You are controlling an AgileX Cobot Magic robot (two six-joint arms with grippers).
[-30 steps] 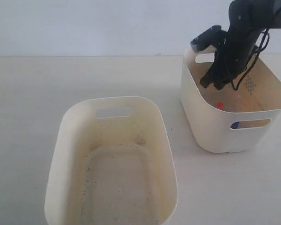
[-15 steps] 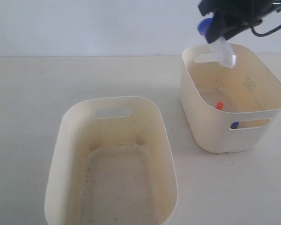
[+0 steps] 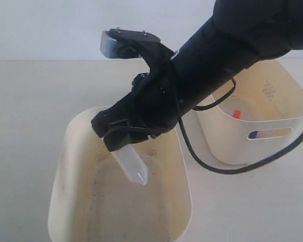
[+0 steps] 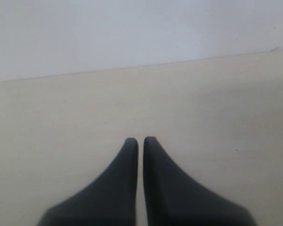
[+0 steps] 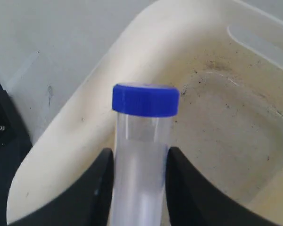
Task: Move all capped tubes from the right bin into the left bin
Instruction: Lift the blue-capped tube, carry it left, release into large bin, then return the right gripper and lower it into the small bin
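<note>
My right gripper point(image 3: 120, 140) reaches across and hangs over the speckled, stained left bin point(image 3: 65, 151), shut on a clear tube point(image 3: 132, 165) whose pointed end slants down into the bin. In the right wrist view both fingers press the tube point(image 5: 140, 155) below its blue cap point(image 5: 145, 100), above the left bin's rim point(image 5: 75, 136) and dirty floor. In the clean right bin point(image 3: 252, 148) an orange-red cap point(image 3: 236, 114) shows, and a blue cap point(image 3: 253, 134) shows through the handle cutout. My left gripper point(image 4: 140, 141) is shut on nothing over bare table.
The right arm's dark body point(image 3: 217, 55) spans from the right bin to the left bin and hides part of the right bin's far wall. A black cable point(image 3: 227, 169) loops beneath it. A dotted diamond mark point(image 3: 268, 91) sits on the right bin's inner wall.
The right gripper has risen out of the right bin with the blue-capped tube and swung left over the left bin. The bins have not moved.
</note>
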